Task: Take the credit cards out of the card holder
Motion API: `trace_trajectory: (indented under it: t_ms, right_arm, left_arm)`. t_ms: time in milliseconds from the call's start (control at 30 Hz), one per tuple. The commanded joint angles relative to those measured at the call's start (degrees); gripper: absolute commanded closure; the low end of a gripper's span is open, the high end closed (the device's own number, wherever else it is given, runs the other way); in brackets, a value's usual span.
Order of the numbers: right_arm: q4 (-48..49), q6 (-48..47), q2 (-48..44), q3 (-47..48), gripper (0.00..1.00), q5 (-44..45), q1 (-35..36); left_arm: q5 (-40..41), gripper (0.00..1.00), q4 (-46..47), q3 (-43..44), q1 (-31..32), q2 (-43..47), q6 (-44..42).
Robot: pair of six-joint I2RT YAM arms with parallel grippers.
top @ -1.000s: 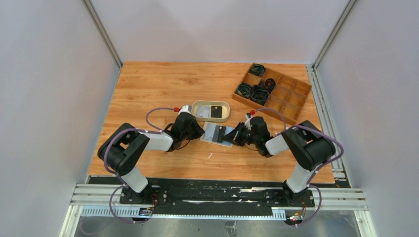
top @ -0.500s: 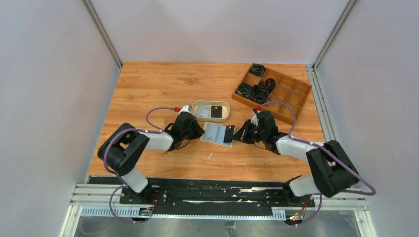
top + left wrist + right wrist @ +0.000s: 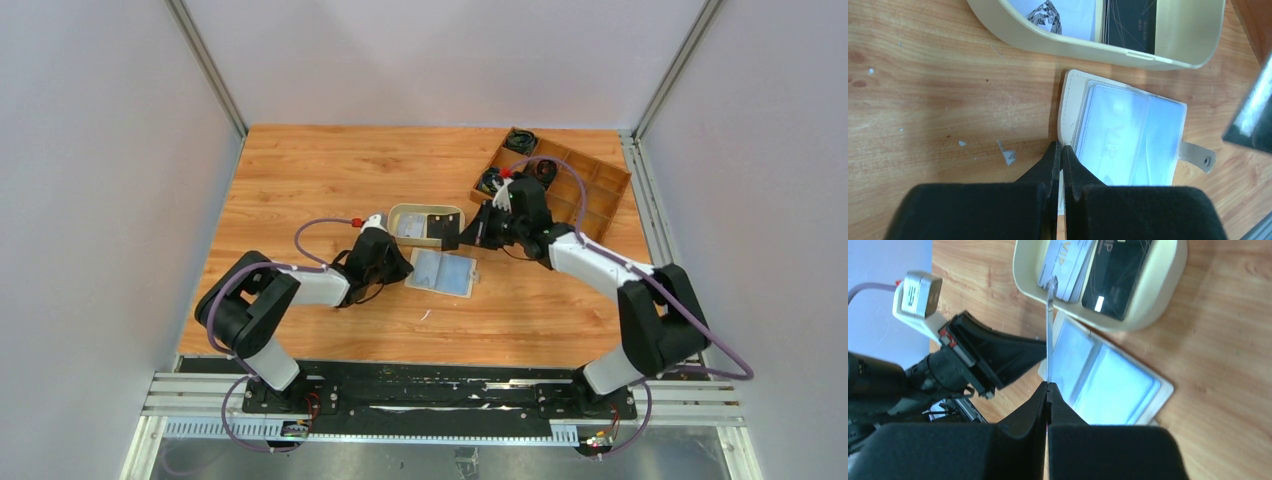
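The beige card holder [image 3: 441, 272] lies open on the table, with a pale blue credit card [image 3: 1128, 145] in its inner pocket. My left gripper [image 3: 1061, 150] is shut on the edge of the holder's left leaf [image 3: 1067, 107], pinning it; it also shows in the top view [image 3: 404, 268]. My right gripper [image 3: 464, 233] is shut on a dark credit card [image 3: 449, 234] and holds it upright above the right end of the oval beige dish [image 3: 400, 213]. In the right wrist view the held card [image 3: 1049, 325] shows edge-on above my gripper [image 3: 1047, 386].
The dish [image 3: 1168, 275] holds a pale VIP card [image 3: 1068, 262] and a black card [image 3: 1113, 280]. A brown wooden compartment tray [image 3: 585, 200] with coiled cables stands at the back right. Small paper scraps [image 3: 1008, 157] lie left of the holder.
My right gripper has drawn the dark card off the holder and carried it back and up to over the dish. The left gripper has stayed on the holder.
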State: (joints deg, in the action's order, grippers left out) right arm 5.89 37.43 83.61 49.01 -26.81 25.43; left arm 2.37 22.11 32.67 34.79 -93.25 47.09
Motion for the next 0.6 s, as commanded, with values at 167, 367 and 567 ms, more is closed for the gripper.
trace_trajectory:
  t_ms: [167, 367, 567]
  right_arm:
    - [-0.5, -2.1, 14.9, 13.6, 1.0, -2.2, -0.7]
    - [0.9, -2.1, 21.3, 18.4, 1.0, -2.5, -1.1]
    - [1.1, -2.1, 24.6, 19.7, 1.0, -2.9, -1.4]
  left_arm:
    - [1.9, 1.0, -17.6, -6.2, 0.6, -1.5, -1.8]
    - [1.9, 1.0, -16.8, -7.3, 0.7, -1.1, -1.7]
    - [1.7, 1.0, -16.1, -7.7, 0.6, -1.5, -1.5]
